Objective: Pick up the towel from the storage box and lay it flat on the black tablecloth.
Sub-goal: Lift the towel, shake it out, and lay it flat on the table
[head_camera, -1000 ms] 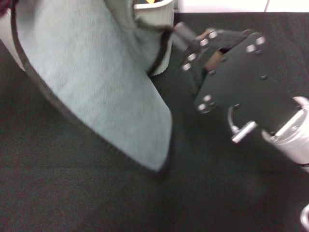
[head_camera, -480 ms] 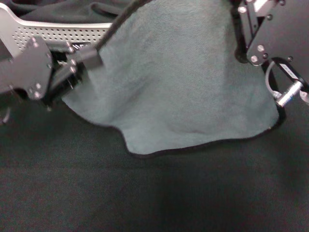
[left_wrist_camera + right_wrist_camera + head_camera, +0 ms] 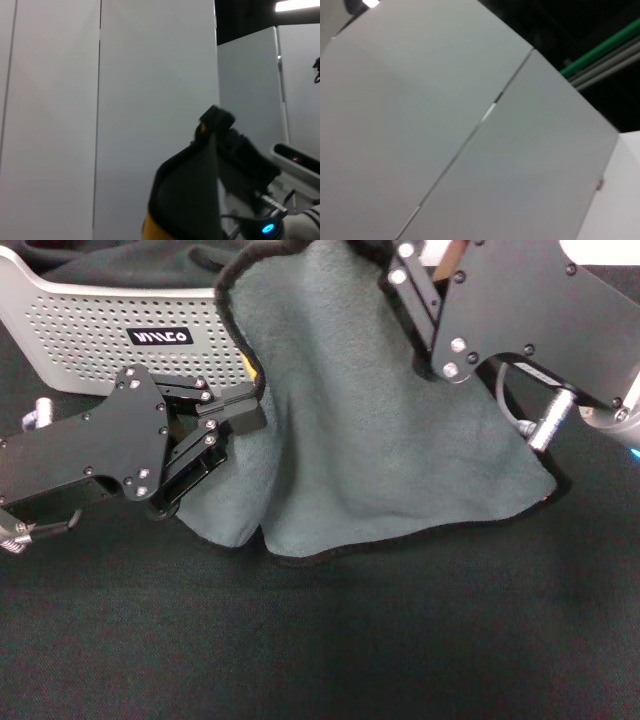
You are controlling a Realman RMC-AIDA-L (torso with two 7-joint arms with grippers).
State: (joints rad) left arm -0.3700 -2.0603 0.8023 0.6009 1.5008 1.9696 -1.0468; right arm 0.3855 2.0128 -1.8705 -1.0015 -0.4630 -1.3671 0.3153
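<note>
The grey-green towel with black edging hangs spread between my two grippers in the head view. Its lower edge touches the black tablecloth. My left gripper is shut on the towel's left edge, just in front of the light grey perforated storage box. My right gripper holds the towel's upper right part, raised higher, with its fingertips out of view past the top edge. A dark-edged fold of the towel shows in the left wrist view. The right wrist view shows mostly wall panels.
A black cloth bundle lies inside the storage box at the back left. The tablecloth stretches wide and flat in front of the towel. The right arm's wrist hangs over the towel's right corner.
The towel is stretched between both grippers. It has come lower, with its bottom edge on the tablecloth. The left gripper now shows holding the towel's left edge.
</note>
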